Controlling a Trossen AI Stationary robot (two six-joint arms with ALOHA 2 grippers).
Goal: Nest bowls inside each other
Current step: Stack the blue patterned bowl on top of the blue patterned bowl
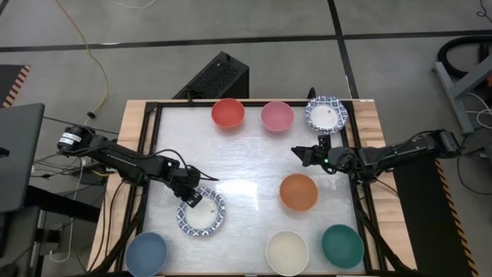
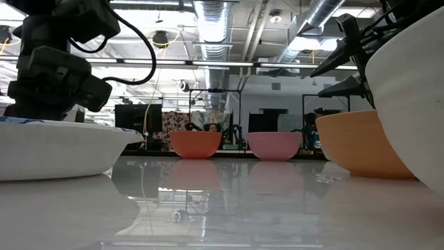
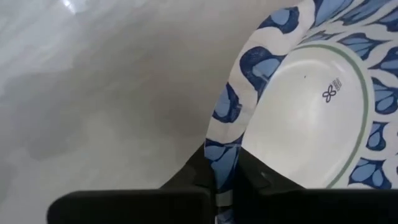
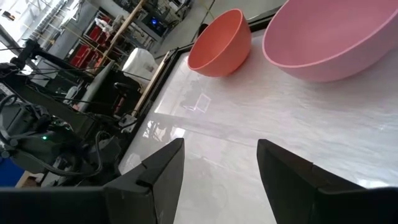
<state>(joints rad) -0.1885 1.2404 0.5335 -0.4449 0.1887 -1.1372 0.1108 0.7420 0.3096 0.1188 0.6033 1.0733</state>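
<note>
Blue-patterned rim of a white bowl [image 3: 292, 99] fills the left wrist view, pinched between the left gripper's [image 1: 194, 198] dark fingers [image 3: 193, 177], one inside the rim and one outside. From above, this bowl sits on the table's [image 1: 246, 165] near-left part, with the left arm reaching in from the left edge, bent low over it. Surface is pale, glossy, streaked, framed by a dark rail on a light wood top; it mirrors ceiling lights. Room beyond, in the low view: exposed ducts, strip lights, racks and screens. Floor is grey with dark seams; a yellow cable trails at far left. Right gripper [image 1: 301, 153] hangs above the table's right-centre, fingers [image 4: 158, 177] spread, nothing between them, pointing toward the red bowl [image 1: 228, 113] and pink bowl [image 1: 277, 115] along the far edge. Second patterned bowl [image 1: 326, 114] stands at the far right corner, just beyond the right arm. Orange bowl [image 1: 298, 192] sits right of centre, near the right gripper. Along the near edge: blue bowl [image 1: 146, 252] at left, cream bowl [image 1: 287, 251] and teal bowl [image 1: 342, 245] at right. All bowls stand apart, none visibly nested from above.
</note>
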